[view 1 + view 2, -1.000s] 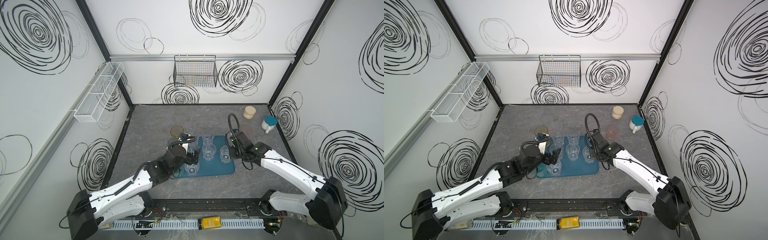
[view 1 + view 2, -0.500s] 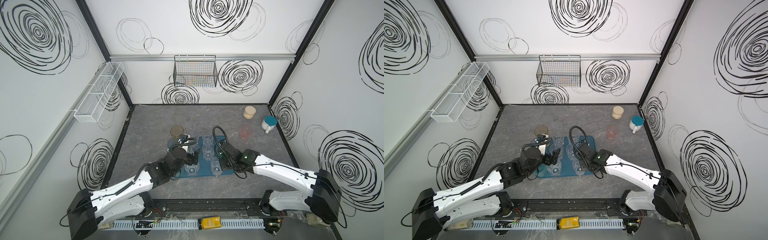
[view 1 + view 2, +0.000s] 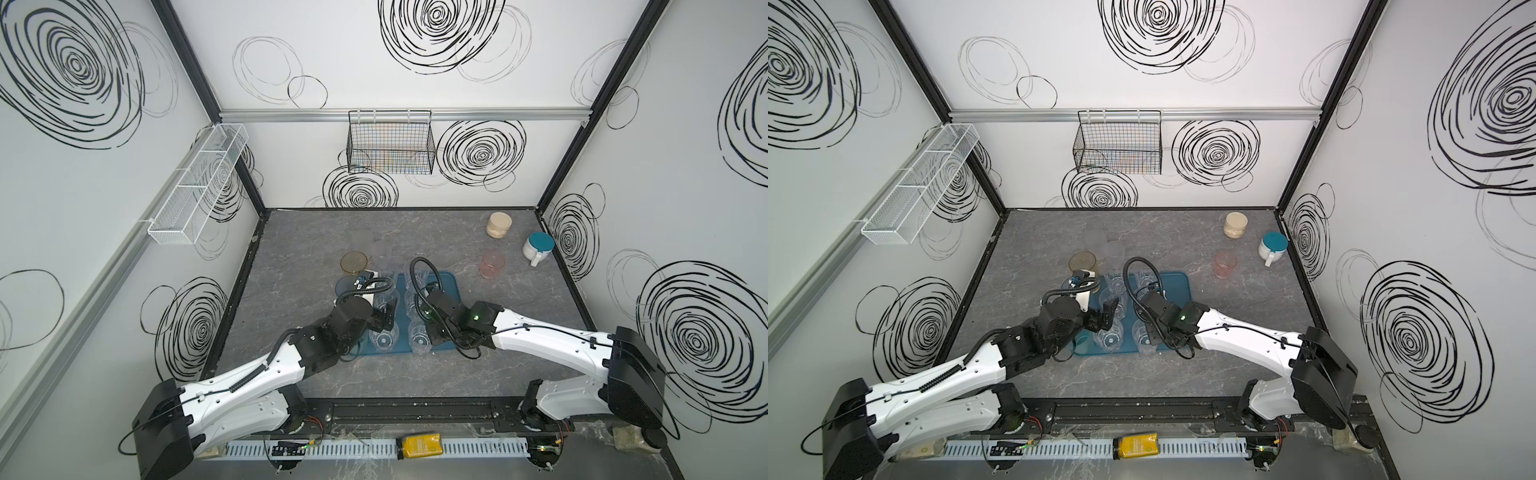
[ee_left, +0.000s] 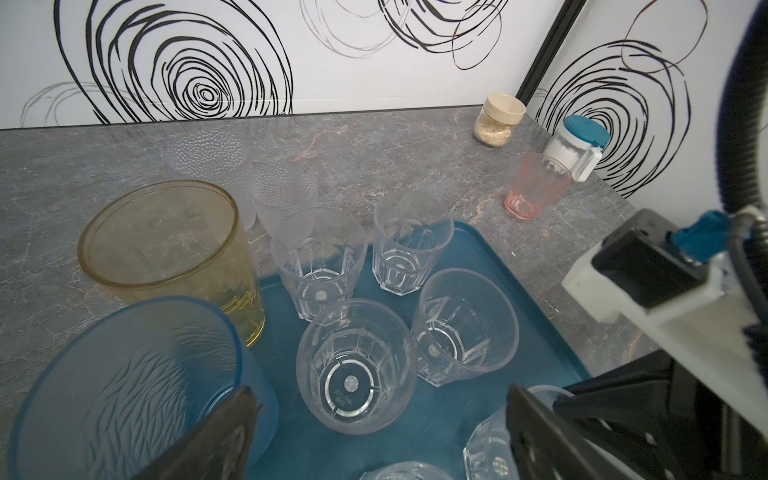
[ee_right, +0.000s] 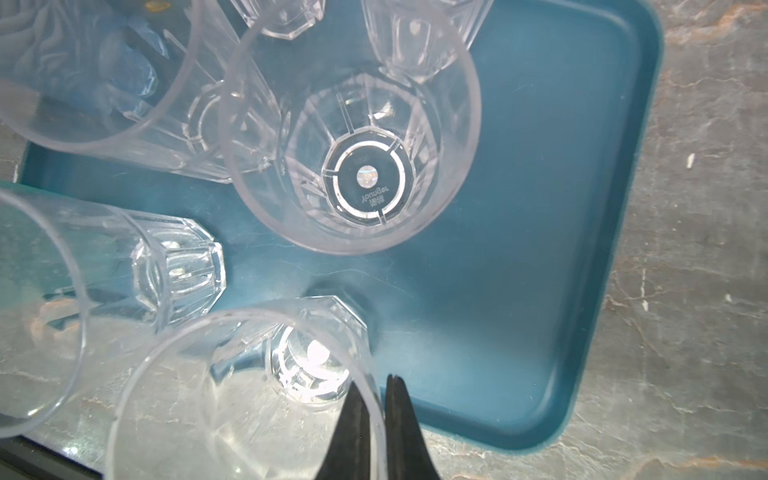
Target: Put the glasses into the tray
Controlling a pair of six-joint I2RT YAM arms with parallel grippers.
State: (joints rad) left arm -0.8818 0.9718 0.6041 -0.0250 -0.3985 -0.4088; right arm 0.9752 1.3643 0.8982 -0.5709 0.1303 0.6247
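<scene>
Five clear faceted glasses point(image 5: 353, 137) are shown upright in the tray point(image 5: 540, 208), a flat dark-teal rectangle with rounded corners and a low rim. A sixth clear glass point(image 5: 241, 395) is pinched at its rim by the right end effector point(image 5: 372, 380), one finger inside and one outside, at the tray's near edge; whether its base rests there cannot be told. The left end effector point(image 4: 378, 390) is spread wide above the tray, nothing held. On the bench point(image 3: 519, 332), just beside the tray, a smooth amber glass point(image 4: 166, 249), a ribbed blue glass point(image 4: 124, 395) and two dimpled frosted glasses point(image 4: 286, 187) are seen. A pink glass point(image 4: 536, 187) is set well apart, near a white lidded cup point(image 4: 577, 145) and a jar point(image 4: 498, 120) of beige grains. The bench is grey and marbled. White walls are marked with black swirls, and a black wire basket point(image 3: 390, 149) is hung on the back wall.
</scene>
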